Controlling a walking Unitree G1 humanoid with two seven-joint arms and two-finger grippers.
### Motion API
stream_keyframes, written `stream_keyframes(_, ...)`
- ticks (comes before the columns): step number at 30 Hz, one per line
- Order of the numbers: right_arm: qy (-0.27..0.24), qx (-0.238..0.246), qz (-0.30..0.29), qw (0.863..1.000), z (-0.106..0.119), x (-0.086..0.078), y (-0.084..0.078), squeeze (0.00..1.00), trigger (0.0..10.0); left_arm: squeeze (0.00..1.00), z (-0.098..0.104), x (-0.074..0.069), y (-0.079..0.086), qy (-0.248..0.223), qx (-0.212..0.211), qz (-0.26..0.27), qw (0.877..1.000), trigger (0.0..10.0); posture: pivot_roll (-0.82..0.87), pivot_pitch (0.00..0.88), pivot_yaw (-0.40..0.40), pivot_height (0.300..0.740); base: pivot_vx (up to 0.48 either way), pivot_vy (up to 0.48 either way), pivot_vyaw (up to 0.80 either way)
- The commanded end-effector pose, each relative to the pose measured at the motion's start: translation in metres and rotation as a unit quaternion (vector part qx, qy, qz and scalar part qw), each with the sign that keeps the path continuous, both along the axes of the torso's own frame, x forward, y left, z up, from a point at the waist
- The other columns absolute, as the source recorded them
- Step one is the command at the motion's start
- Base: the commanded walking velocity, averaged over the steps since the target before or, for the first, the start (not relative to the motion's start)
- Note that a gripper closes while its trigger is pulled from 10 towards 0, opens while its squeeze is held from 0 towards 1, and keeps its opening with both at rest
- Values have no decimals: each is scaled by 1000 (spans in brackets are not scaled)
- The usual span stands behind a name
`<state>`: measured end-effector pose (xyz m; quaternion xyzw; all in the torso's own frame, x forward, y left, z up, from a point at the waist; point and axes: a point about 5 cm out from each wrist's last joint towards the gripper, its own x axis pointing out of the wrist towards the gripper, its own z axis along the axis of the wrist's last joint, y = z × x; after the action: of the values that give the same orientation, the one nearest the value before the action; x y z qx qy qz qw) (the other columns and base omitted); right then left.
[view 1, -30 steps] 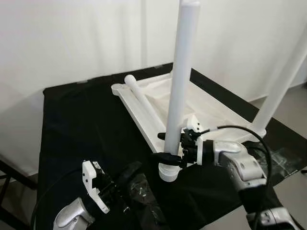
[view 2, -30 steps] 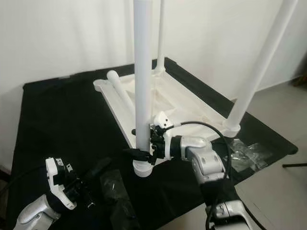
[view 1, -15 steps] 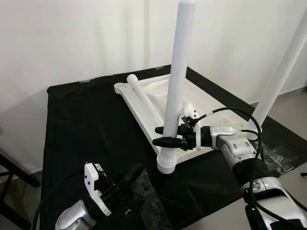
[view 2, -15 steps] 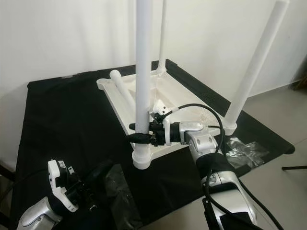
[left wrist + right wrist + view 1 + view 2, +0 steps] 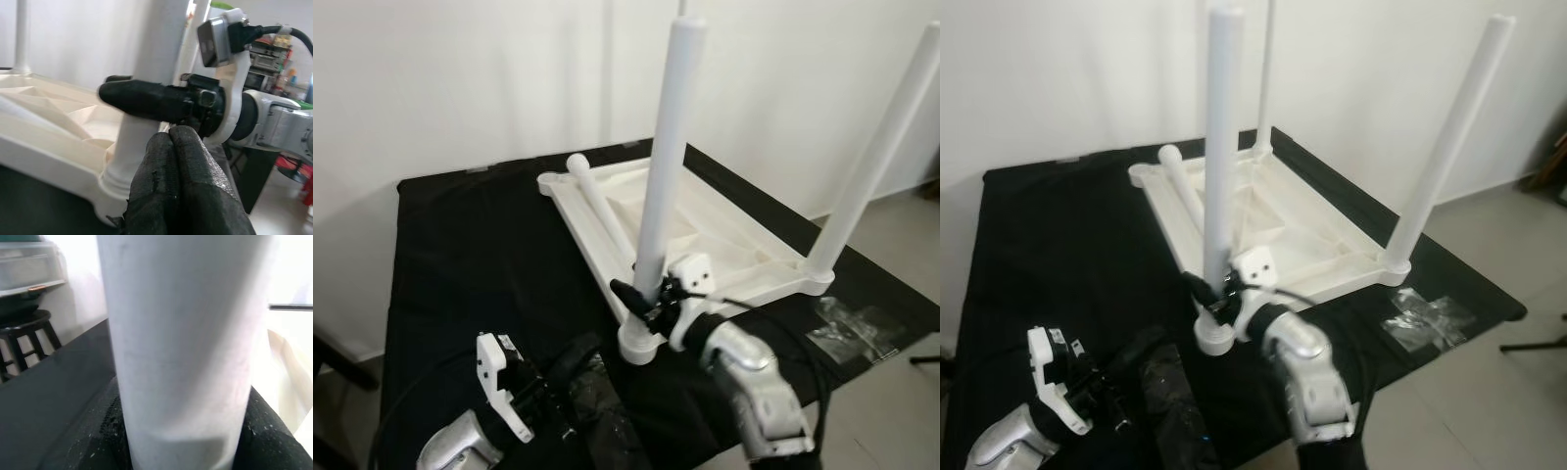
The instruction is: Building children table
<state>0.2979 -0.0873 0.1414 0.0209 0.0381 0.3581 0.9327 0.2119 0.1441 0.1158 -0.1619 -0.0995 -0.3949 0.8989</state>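
Desk [image 5: 460,245] under black cloth carries the upturned white table [image 5: 705,220] at its middle, three legs up. Right end effector [image 5: 641,299] grips the near leg [image 5: 658,196] low down. Left end effector [image 5: 176,186], fingers closed together, sits near left, beside plastic bags [image 5: 1170,392].

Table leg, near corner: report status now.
Right gripper clamped low on the near leg, upright in its socket. Left gripper shut, idle beside it on the black cloth. One loose leg lies on the upturned tabletop.
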Motion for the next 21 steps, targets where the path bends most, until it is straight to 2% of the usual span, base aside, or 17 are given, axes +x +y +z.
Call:
stream_keyframes(1,139,9,-27,990,-43,-1,-12,0,0,0,-3,1,1,10,-6,-4,1000,10000,-83,0,-15,740,0,0,0)
stream_keyframes(5,129,-2,3,992,-41,-3,-6,0,0,0,-4,2,1,9,1,-4,1000,10000,-72,0,-24,740,0,0,0)
stream_keyframes(6,117,0,17,993,-38,-3,-3,0,10000,0,-4,2,2,8,2,2,1000,10000,-61,0,-25,740,0,0,0)
stream_keyframes(7,116,13,27,993,-33,-6,-1,0,10000,0,-4,2,3,7,1,9,1000,10000,-61,0,-24,740,0,0,0)
stream_keyframes(8,123,29,52,991,-30,-8,-1,1000,10000,0,-5,2,2,7,1,10,1000,10000,-63,0,-23,740,0,0,0)
stream_keyframes(10,128,39,69,989,-28,-9,-2,1000,10000,0,-5,2,2,7,1,10,1000,10000,-63,0,-23,740,0,0,0)
stream_keyframes(11,120,38,109,986,-22,-8,-3,1000,10000,0,-5,3,1,8,2,6,1000,10000,-58,0,-21,740,0,0,0)
stream_keyframes(13,120,38,109,986,-22,-8,-3,1000,10000,0,-5,3,1,8,2,6,1000,10000,-58,0,-21,740,0,0,0)
stream_keyframes(14,100,25,143,984,-13,-5,-7,1000,10000,0,-5,3,1,9,3,1,1000,10000,-59,0,-16,740,0,0,0)
stream_keyframes(15,100,25,143,984,-13,-5,-7,1000,10000,0,-5,3,1,9,3,1,1000,10000,-59,0,-16,740,0,0,0)
stream_keyframes(16,76,11,178,981,-2,1,-12,1000,10000,0,-5,4,0,9,4,-1,1000,10000,-57,0,-18,740,0,0,0)
stream_keyframes(17,76,11,178,981,-2,1,-12,1000,10000,0,-5,4,0,9,4,-1,1000,10000,-57,0,-18,740,0,0,0)
stream_keyframes(18,42,-14,225,973,14,16,-22,996,10000,0,-5,4,0,10,2,-2,1000,10000,-53,0,-23,740,0,0,0)
stream_keyframes(19,42,-14,225,973,14,16,-22,996,10000,0,-5,4,0,10,2,-2,1000,10000,-53,0,-23,740,0,0,0)
stream_keyframes(20,33,-22,242,969,19,23,-26,757,10000,0,-5,4,-1,10,1,-2,1000,10000,-47,0,-25,740,0,0,0)
stream_keyframes(21,33,-22,242,969,19,23,-26,757,10000,0,-5,4,-1,10,1,-2,1000,10000,-47,0,-25,740,0,0,0)
